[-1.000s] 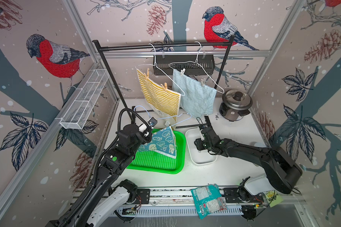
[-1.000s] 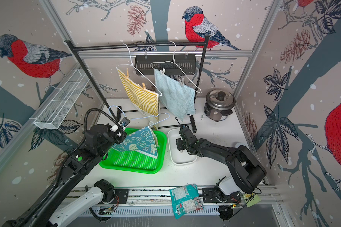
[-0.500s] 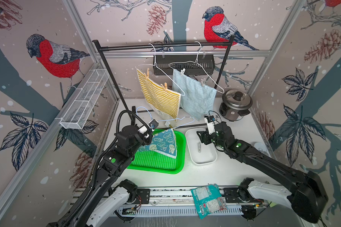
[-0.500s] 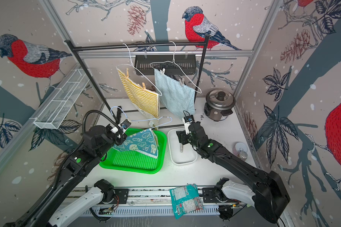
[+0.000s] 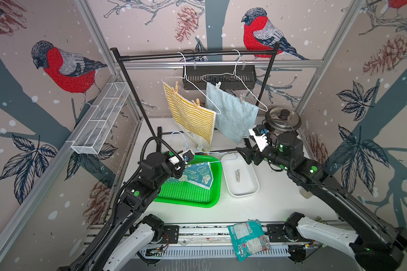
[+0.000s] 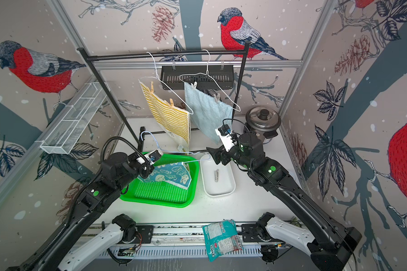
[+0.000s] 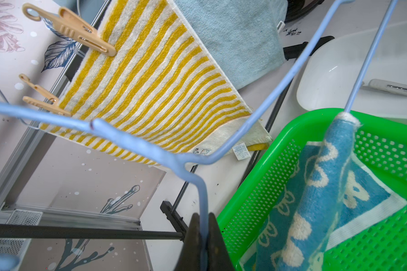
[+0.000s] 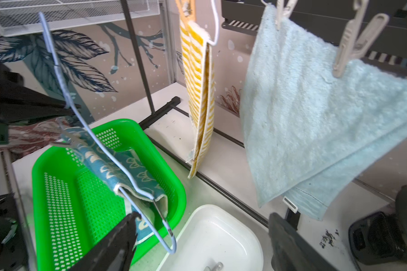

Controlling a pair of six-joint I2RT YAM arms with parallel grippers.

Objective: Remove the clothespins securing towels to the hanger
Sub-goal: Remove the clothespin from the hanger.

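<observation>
My left gripper (image 7: 203, 225) is shut on the wire of a pale-blue hanger (image 5: 205, 153). That hanger carries the teal towel (image 5: 197, 174), which sags into the green tray (image 5: 186, 203). My right gripper (image 8: 202, 215) is open and empty above the white dish (image 5: 252, 187), where a grey clothespin (image 5: 237, 174) lies. On the rack, two tan clothespins (image 7: 80, 35) (image 7: 45, 98) pin the yellow striped towel (image 5: 190, 117) to a white hanger. Two pale clothespins (image 8: 353, 47) (image 8: 283, 9) pin the light-blue towel (image 5: 230, 112) to another.
The black rack's bar (image 5: 193, 54) spans the back, and its foot rail runs behind the tray and dish. A steel pot (image 5: 282, 117) stands at the back right. A white wire basket (image 5: 101, 119) hangs on the left wall. A snack packet (image 5: 248, 237) lies at the front edge.
My right gripper has risen from low over the white dish and opened wider. The left arm has shifted slightly to the right and turned, tilting the hanger.
</observation>
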